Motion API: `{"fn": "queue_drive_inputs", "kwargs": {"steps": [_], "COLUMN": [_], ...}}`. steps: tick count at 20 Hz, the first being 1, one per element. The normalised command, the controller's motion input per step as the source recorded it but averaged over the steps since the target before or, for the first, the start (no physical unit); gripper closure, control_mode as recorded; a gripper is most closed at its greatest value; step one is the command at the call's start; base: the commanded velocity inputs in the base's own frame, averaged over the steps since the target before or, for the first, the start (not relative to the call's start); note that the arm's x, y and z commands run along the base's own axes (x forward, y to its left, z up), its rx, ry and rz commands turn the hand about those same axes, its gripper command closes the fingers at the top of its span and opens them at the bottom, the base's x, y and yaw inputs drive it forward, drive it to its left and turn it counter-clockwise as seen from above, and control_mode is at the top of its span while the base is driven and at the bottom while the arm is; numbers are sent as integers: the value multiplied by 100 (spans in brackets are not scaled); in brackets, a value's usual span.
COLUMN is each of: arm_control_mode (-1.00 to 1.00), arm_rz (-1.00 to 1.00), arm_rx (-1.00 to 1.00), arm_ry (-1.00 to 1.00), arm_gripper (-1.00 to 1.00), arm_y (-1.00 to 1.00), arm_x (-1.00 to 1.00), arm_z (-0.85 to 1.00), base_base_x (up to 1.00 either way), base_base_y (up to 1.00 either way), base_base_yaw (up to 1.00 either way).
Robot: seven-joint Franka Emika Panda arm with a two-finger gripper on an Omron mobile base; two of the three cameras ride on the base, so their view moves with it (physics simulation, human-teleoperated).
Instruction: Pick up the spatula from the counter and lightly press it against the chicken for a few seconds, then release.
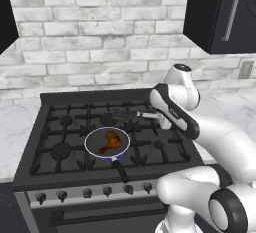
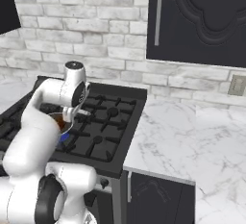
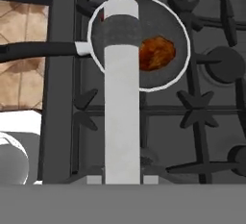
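The gripper (image 3: 122, 179) is closed around the spatula (image 3: 121, 112), whose pale handle with a dark band runs straight up the hand view from between the fingers. In the left base view the gripper (image 1: 145, 114) sits above the right side of the stove (image 1: 55, 127), with the spatula (image 1: 122, 112) reaching out leftward over the grates beyond the far rim of the pan (image 1: 90, 139). In the hand view the handle crosses the pan (image 3: 180, 69) and covers the near edge of the chicken (image 3: 158, 53). Whether the tool touches the meat cannot be told; from the left base view it appears to hang clear of it. The chicken (image 1: 111, 141) lies in the middle of the pan, which rests on a front burner with its dark pan handle (image 1: 120, 170) pointing toward the knobs (image 1: 87, 193). Marble counter (image 2: 192, 136) flanks the stove.
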Motion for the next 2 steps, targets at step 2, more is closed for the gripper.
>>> {"fn": "queue_drive_inputs", "kwargs": {"steps": [2], "arm_control_mode": [-100], "arm_rz": [-11], "arm_rx": [4], "arm_ry": [0], "arm_gripper": [100], "arm_y": [0], "arm_x": [-43], "arm_z": [23], "base_base_x": [0], "base_base_y": [0], "base_base_yaw": [0]}}
